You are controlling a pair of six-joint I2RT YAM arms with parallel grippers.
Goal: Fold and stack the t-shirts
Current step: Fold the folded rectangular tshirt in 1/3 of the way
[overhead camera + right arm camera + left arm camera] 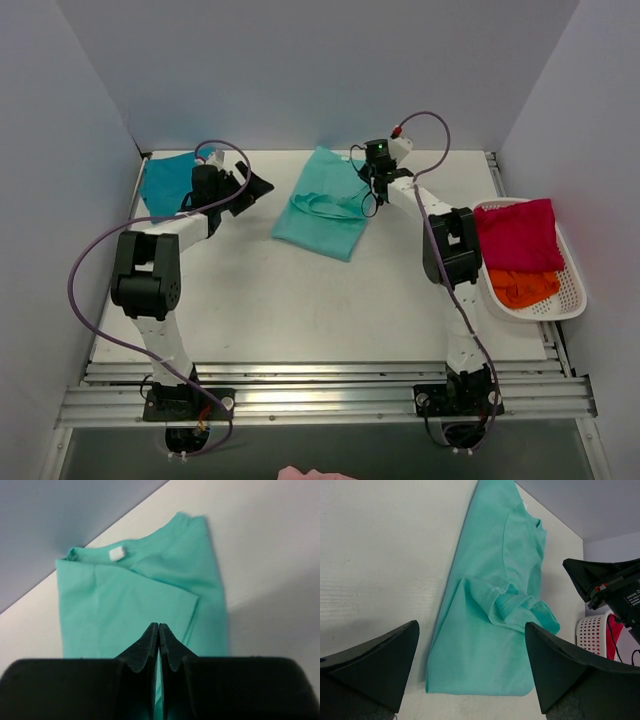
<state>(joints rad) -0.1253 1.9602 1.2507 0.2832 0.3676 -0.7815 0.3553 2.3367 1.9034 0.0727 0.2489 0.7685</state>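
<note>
The light mint-green t-shirt (322,207) lies partly folded at the back middle of the table, a sleeve bunched on top. It fills the left wrist view (485,630) and the right wrist view (130,600), where its collar tag shows. The darker teal-blue t-shirt (165,183) lies at the back left, behind the left arm. My left gripper (252,180) is open wide and empty, just left of the mint shirt, its fingers (375,665) framing the shirt's near edge. My right gripper (368,190) is shut over the shirt's right edge (158,626); I see no cloth held at its tips.
A white basket (570,300) at the right table edge holds a magenta cloth (520,235) and an orange cloth (522,287). The basket also shows in the left wrist view (592,632). Grey walls enclose the table on three sides.
</note>
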